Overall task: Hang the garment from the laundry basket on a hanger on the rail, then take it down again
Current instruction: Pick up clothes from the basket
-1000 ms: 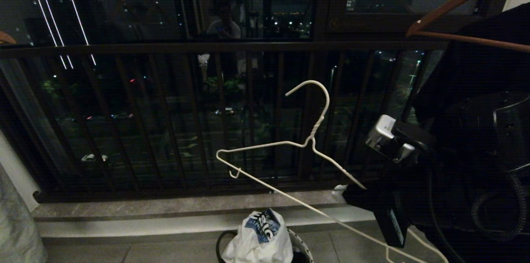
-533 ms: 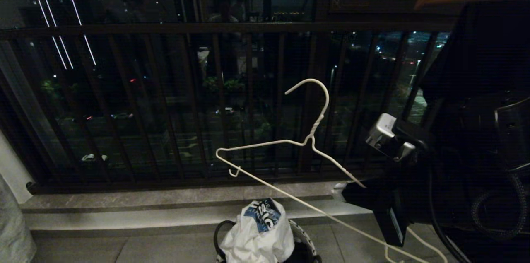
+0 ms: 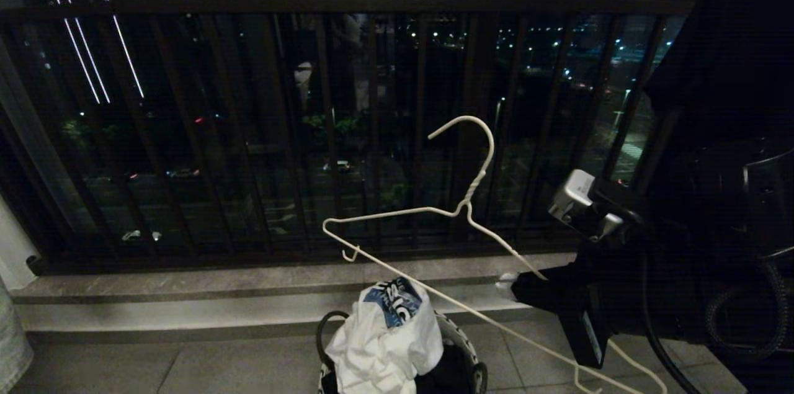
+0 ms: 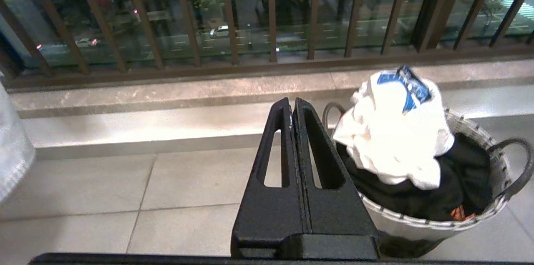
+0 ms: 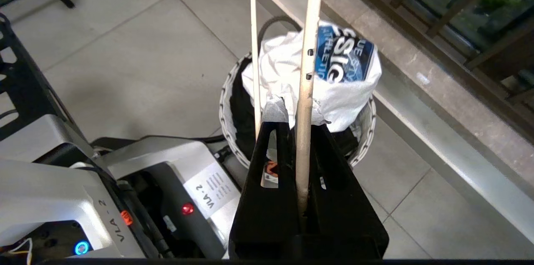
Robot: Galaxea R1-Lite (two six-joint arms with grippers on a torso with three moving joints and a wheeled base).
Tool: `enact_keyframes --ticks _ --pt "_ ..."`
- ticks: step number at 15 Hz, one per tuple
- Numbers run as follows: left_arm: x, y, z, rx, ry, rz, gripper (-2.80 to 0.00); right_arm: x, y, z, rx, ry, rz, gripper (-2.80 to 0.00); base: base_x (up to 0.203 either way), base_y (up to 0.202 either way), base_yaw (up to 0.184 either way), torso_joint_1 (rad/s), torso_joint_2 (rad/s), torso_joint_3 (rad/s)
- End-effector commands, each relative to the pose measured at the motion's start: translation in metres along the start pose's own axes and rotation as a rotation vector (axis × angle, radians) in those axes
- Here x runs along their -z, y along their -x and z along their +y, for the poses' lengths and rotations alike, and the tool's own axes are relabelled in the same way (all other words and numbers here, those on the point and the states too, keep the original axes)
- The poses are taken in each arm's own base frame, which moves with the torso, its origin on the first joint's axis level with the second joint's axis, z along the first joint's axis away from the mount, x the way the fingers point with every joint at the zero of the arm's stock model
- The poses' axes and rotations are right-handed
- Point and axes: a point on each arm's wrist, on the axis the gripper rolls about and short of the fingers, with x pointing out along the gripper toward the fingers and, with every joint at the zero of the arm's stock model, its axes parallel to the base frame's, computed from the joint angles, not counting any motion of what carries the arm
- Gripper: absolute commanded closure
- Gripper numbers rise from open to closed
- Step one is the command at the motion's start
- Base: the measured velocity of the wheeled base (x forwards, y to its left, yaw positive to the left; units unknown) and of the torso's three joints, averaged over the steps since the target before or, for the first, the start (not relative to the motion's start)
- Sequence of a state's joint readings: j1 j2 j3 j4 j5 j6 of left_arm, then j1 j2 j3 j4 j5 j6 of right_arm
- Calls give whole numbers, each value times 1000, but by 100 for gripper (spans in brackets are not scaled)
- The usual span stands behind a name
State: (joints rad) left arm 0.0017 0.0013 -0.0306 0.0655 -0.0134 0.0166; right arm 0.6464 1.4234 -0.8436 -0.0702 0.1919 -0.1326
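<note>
1. One hanger (image 3: pixel 462 214) was already in my right gripper (image 5: pixel 302 127), the jaws clenched on a wire of it out at one end, so the hook stood up in front of the balcony bars (image 3: pixel 329 133) while the long wire ran down past the wrist.
2. My left gripper (image 4: pixel 293 106) was closed on nothing, held up above the floor and back from the laundry basket (image 4: pixel 475 131).
3. The garment (image 3: pixel 384 344) sat heaped on top of the basket on the tiled floor (image 4: pixel 167 181), its blue print uppermost, over a black garment (image 4: pixel 417 198).
4. I judged the step in hand to be getting down to the basket for the shirt. To do it well I would have opened the left jaws before reaching in.
5. I would have pinched only white cloth near the top of the heap, since the dark cloth lay right beneath it.
6. I would have kept the hanger held high and off to the side, so its loose wire could not snag the shirt or a basket handle.
</note>
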Motion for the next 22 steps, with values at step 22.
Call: enact_keyframes --ticks 22 --pt "0 0 0 0 0 1 0 -1 6 1 1 4 -15 0 0 0 0 -29 170 137"
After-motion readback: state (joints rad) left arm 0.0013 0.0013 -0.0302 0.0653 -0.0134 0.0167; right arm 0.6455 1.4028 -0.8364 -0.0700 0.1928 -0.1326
